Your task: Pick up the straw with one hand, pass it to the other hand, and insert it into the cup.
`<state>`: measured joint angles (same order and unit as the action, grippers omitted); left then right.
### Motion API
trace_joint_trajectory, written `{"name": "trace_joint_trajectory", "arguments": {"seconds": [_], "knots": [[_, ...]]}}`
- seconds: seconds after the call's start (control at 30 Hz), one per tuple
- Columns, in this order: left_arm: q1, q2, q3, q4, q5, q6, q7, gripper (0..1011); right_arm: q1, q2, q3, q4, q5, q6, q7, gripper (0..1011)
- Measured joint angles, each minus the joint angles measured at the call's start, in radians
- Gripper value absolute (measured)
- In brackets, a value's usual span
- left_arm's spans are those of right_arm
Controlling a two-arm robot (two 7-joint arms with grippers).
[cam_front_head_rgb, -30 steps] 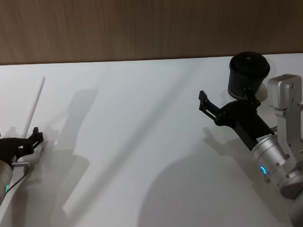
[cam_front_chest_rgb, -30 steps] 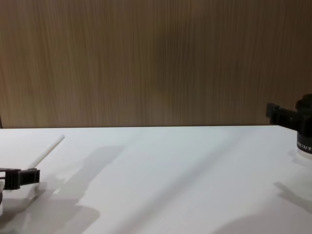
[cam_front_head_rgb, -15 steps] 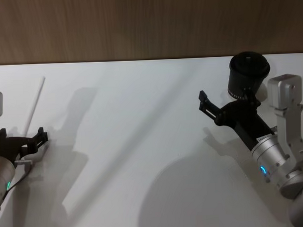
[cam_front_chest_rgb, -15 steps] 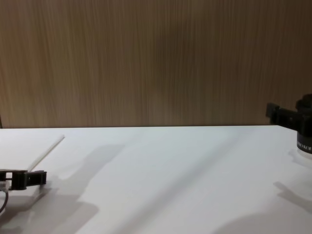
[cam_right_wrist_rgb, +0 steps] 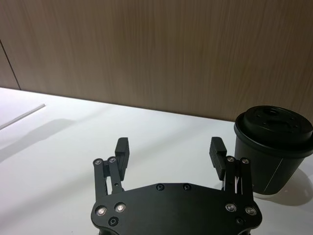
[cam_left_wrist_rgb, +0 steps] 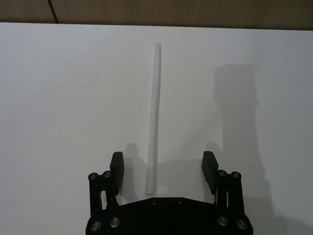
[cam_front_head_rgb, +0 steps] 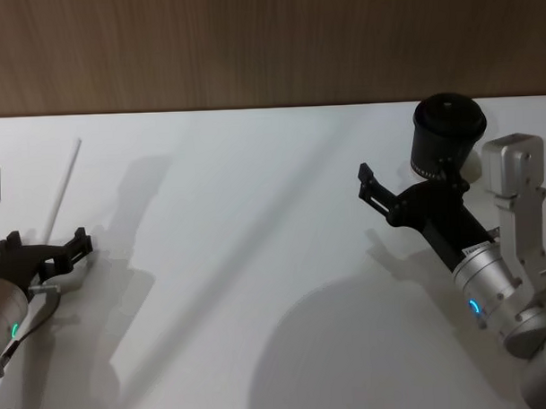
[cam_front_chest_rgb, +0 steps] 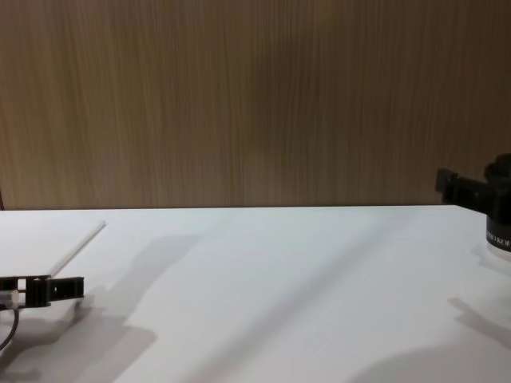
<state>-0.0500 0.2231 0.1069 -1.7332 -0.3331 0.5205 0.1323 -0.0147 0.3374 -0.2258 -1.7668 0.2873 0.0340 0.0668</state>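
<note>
Straw (cam_left_wrist_rgb: 154, 117), light and crushable: near end straddled by wide-open left tool (cam_left_wrist_rgb: 163, 165) at bench (cam_front_head_rgb: 257, 259) left edge; gentle pinch advised. Right tool (cam_right_wrist_rgb: 168, 147) open too.

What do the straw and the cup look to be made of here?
Straw: probably paper or matte plastic; plain white, no gloss, lying between the fingers of the open left tool. Cup: likely paper or plastic, matte near-black wall, with a moulded plastic-looking lid, ridged on top; it stands near the open right tool.
</note>
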Motion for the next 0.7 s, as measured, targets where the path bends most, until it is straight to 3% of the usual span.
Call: {"name": "trace_joint_trajectory", "arguments": {"seconds": [0.33,0.7], "knots": [[-0.001,-0.004,-0.007,0.001,-0.001,0.012,-0.006,988,0.0,0.0,0.0,0.0,0.0,0.0,0.0,1001],[-0.002,-0.005,-0.01,0.001,0.001,0.017,-0.009,732,0.0,0.0,0.0,0.0,0.0,0.0,0.0,1001]]}}
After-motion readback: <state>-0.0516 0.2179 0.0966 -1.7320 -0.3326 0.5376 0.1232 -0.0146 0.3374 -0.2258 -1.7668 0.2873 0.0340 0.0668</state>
